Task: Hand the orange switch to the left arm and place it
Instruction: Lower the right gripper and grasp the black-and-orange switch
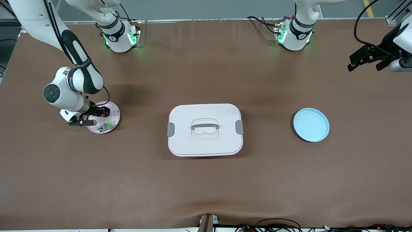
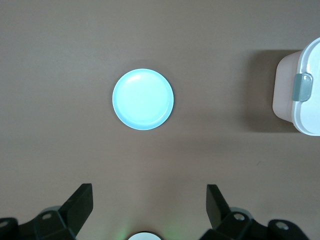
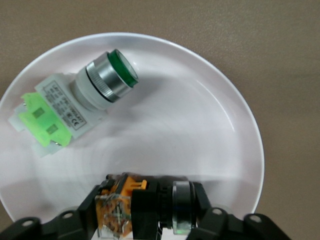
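Note:
The orange switch [image 3: 131, 206], black with an orange block and a metal ring, lies on the pink plate [image 3: 215, 125] between the fingers of my right gripper [image 3: 146, 202], which is closing on it. In the front view the right gripper [image 1: 96, 116] is down on the pink plate [image 1: 115, 111] at the right arm's end of the table, and it hides the switch. My left gripper [image 1: 363, 62] hangs open and empty over the left arm's end of the table. In the left wrist view the left gripper [image 2: 150, 200] is wide open above bare table. The white box [image 1: 205, 129] sits mid-table.
A green-and-silver switch [image 3: 80, 107] lies on the same pink plate beside the right gripper, also visible as the green switch [image 1: 110, 124]. A blue plate [image 1: 311, 124] sits between the box and the left arm's end; the left wrist view shows that blue plate [image 2: 143, 99] and the box's corner [image 2: 300, 95].

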`<state>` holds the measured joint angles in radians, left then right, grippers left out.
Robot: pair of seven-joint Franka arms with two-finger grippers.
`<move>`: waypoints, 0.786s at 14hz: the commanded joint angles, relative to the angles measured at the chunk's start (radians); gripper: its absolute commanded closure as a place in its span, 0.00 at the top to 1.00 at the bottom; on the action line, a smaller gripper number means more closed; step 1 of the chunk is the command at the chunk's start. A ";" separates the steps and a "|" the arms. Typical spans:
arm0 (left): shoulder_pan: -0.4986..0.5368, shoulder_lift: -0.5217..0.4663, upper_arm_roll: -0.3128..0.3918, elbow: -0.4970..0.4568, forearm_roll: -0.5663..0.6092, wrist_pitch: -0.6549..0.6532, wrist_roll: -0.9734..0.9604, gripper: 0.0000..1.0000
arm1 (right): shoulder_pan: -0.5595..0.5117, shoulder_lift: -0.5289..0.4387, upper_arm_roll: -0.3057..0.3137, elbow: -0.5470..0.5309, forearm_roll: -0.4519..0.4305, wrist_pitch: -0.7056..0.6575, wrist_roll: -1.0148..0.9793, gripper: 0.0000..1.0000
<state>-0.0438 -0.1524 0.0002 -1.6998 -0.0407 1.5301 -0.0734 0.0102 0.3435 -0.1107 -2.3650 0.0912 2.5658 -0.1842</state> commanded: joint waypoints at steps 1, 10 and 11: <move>0.005 0.011 -0.005 0.025 0.016 -0.013 0.021 1.00 | -0.018 -0.011 -0.001 0.026 0.010 -0.068 0.005 0.00; 0.010 0.011 0.000 0.026 0.001 -0.010 0.021 1.00 | -0.044 -0.023 0.003 0.367 0.079 -0.638 0.189 0.00; 0.012 0.011 0.001 0.025 0.002 -0.011 0.024 1.00 | -0.039 -0.023 0.005 0.404 0.093 -0.695 0.210 0.00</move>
<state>-0.0425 -0.1524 0.0021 -1.6996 -0.0408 1.5301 -0.0734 -0.0299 0.3253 -0.1134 -2.0349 0.1456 1.9743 -0.0290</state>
